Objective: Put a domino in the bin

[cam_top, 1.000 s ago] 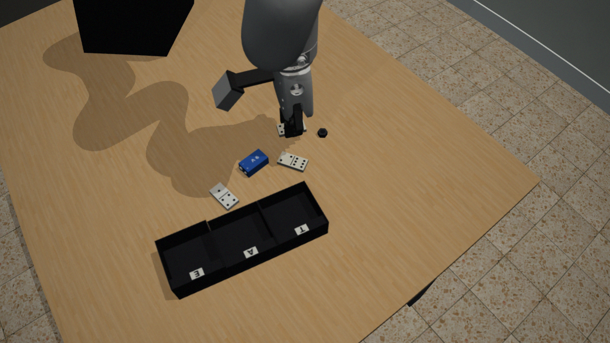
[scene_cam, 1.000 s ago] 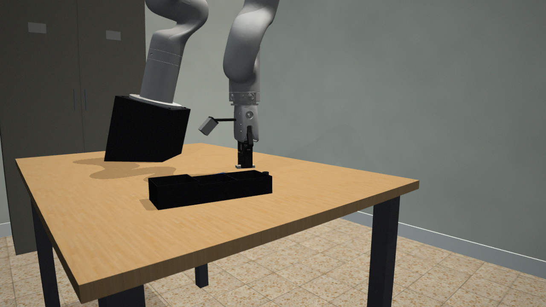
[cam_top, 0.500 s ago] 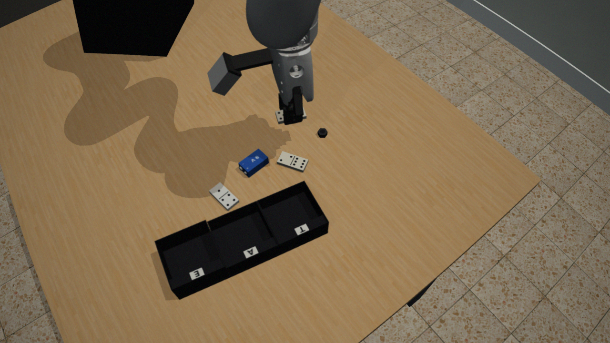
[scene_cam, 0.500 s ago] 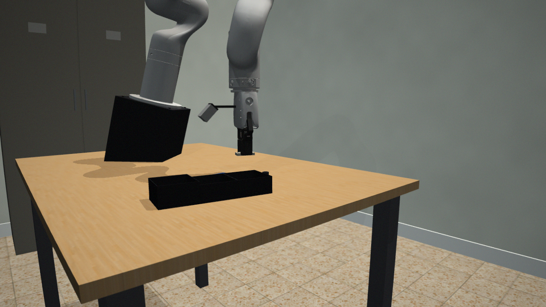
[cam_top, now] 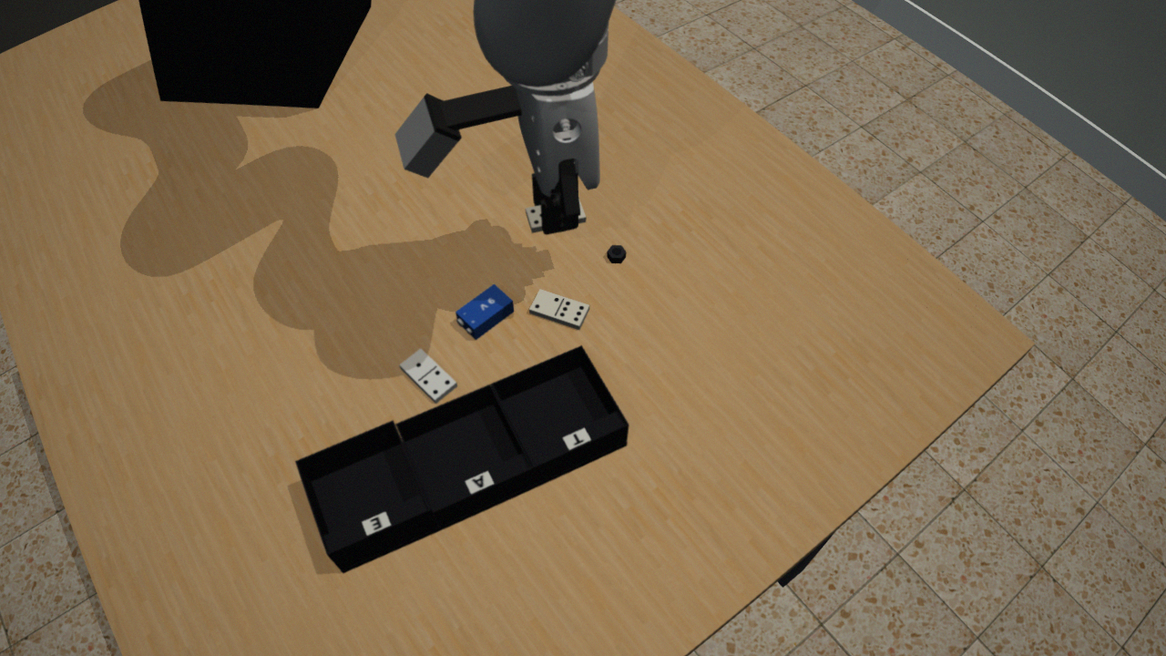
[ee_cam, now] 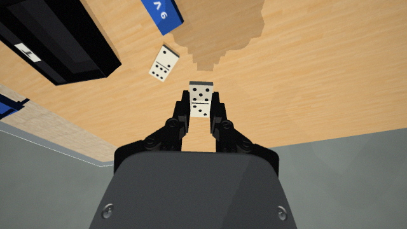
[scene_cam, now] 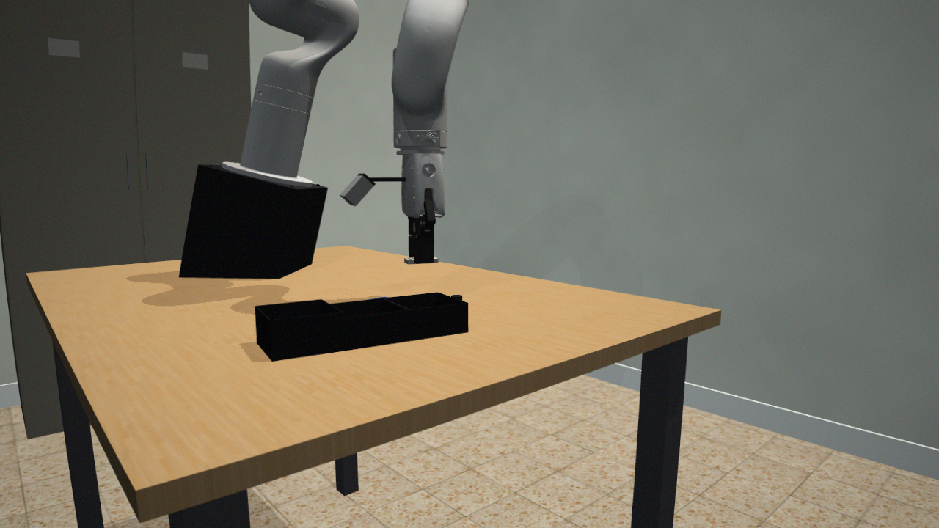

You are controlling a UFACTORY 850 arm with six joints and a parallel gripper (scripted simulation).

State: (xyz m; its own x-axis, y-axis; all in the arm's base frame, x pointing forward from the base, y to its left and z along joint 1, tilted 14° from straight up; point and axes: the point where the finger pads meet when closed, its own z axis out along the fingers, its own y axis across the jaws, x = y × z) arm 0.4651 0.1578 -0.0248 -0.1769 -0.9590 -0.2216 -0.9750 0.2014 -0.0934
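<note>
My gripper (cam_top: 557, 219) is shut on a white domino (ee_cam: 200, 99) and holds it flat above the table, far behind the bins; it also shows in the exterior view (scene_cam: 420, 257). A second domino (cam_top: 559, 308) lies on the table beside a blue 9V battery (cam_top: 484, 310); this domino also shows in the wrist view (ee_cam: 163, 63). A third domino (cam_top: 427, 374) lies just behind the bins. The black row of three bins (cam_top: 461, 455) stands near the table's front, with bin E (cam_top: 363, 499) at its left end, then A (cam_top: 465, 456) and T (cam_top: 558, 409). All three bins look empty.
A small black nut (cam_top: 616, 254) lies on the table to the right of my gripper. The arm's black base (cam_top: 249, 48) stands at the table's back left. The table's right edge is a good way off.
</note>
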